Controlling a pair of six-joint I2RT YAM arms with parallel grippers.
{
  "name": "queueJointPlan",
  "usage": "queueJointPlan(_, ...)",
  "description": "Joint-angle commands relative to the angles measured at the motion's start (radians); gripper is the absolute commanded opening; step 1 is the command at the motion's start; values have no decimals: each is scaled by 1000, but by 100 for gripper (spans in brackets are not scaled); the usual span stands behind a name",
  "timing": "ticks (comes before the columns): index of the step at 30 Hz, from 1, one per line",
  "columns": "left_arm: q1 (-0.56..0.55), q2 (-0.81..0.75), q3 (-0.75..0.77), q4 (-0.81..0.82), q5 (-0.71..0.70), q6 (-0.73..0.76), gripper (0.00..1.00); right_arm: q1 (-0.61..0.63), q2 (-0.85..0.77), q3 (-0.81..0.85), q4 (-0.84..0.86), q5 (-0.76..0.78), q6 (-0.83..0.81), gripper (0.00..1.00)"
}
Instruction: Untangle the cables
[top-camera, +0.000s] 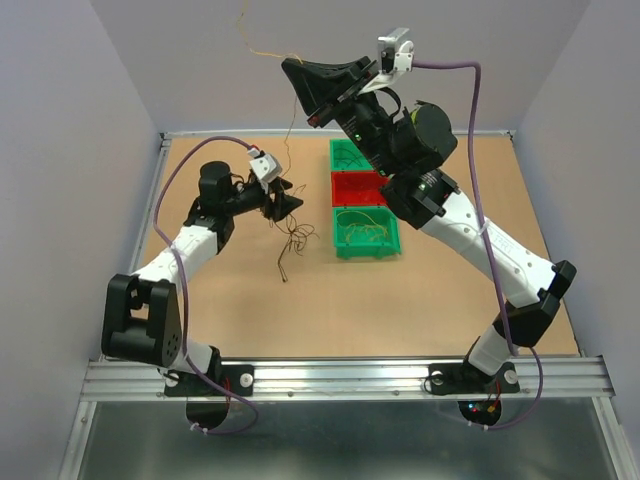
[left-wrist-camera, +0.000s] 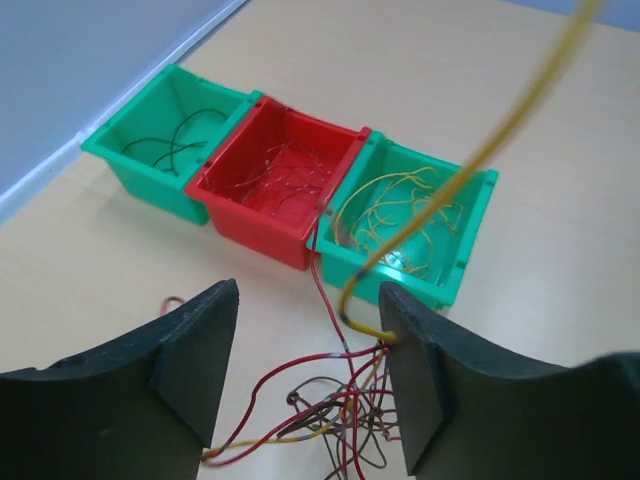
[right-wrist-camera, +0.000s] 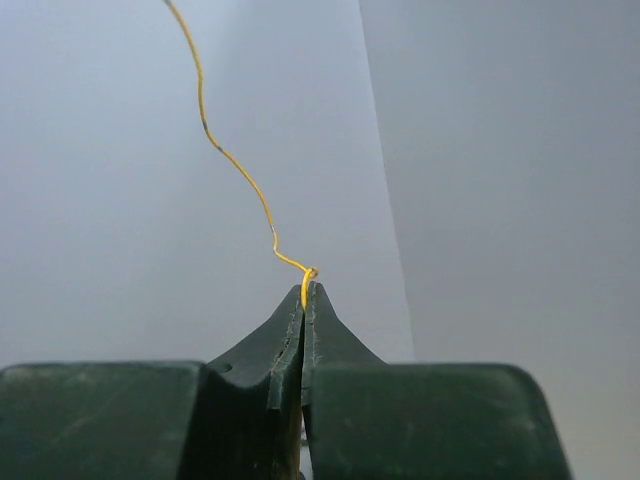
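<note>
The cables are a tangle (top-camera: 295, 240) of red, dark and yellow wires hanging above the table, just in front of my left gripper (top-camera: 287, 203). In the left wrist view the tangle (left-wrist-camera: 350, 410) lies between the open fingers of the left gripper (left-wrist-camera: 308, 325). One yellow wire (left-wrist-camera: 470, 165) rises from the tangle, touching the right finger (left-wrist-camera: 420, 380), and runs up out of frame. My right gripper (top-camera: 288, 66) is raised high over the table's far side, shut on that yellow wire (top-camera: 291, 125). In the right wrist view the wire (right-wrist-camera: 240, 165) leaves the closed tips of the right gripper (right-wrist-camera: 305, 292).
Three small bins stand in a row right of the tangle: a green one (left-wrist-camera: 140, 150) holding dark wires, a red one (left-wrist-camera: 255, 215) holding reddish wires, and a green one (left-wrist-camera: 470, 235) holding yellow wires. In the top view they are the far green bin (top-camera: 335, 155), the red bin (top-camera: 338, 190) and the near green bin (top-camera: 340, 235).
</note>
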Motion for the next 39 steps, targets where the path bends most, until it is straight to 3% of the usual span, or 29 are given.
queueJointPlan(1, -6, 60, 57, -28, -228, 24, 64, 7, -5, 1, 189, 68, 7, 1)
queueJointPlan(3, 0, 86, 69, -50, -480, -4, 61, 7, -13, 2, 218, 93, -7, 1)
queueJointPlan(7, 69, 230, 160, -168, -569, -35, 60, 7, -48, -1, 250, 127, -40, 1)
queueJointPlan(12, 166, 332, 255, -222, -564, -104, 57, 7, -116, -57, 247, 202, -86, 0)
queueJointPlan(25, 295, 292, 226, -171, -627, -135, 60, 7, -269, -212, 244, 363, -204, 1)
queueJointPlan(32, 397, 353, 284, -219, -480, -213, 61, 5, -378, -306, 238, 418, -244, 0)
queueJointPlan(39, 425, 381, 299, -219, -446, -239, 62, 5, -418, -347, 235, 475, -306, 0)
